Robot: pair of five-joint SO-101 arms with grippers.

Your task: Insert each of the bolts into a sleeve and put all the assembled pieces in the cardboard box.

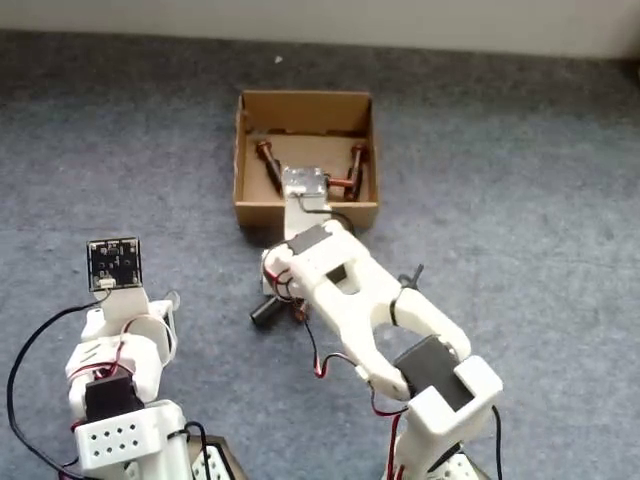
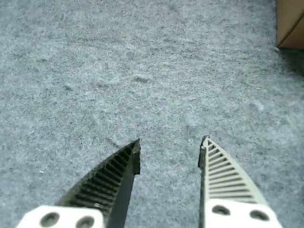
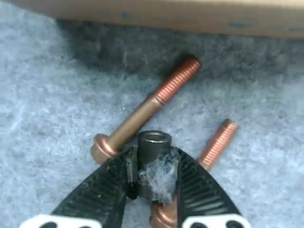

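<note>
Right tool [image 3: 154,156] clamped on the dark sleeve [image 3: 154,141], bore facing up at the wrist camera, grey fluff [image 3: 159,178] snagged on it. One bolt [image 3: 147,111] lies flat on the bench [image 3: 47,95] beside the sleeve, and a second bolt [image 3: 216,142] on the other side. Both are just short of the cardboard box [image 3: 166,14], which sits toward the bench's far edge. Left tool [image 2: 168,152] jaws apart over bare bench. Suggest: shed the fluff, square thread tip to bore before pushing. No legible print.

The high camera looks steeply down on the bench [image 1: 520,150] from 6 o'clock; wrist cameras sit close above it, facing 12 o'clock past the left end effector [image 2: 170,145] and right end effector [image 3: 154,154], all catching the cardboard box [image 1: 305,100].
</note>
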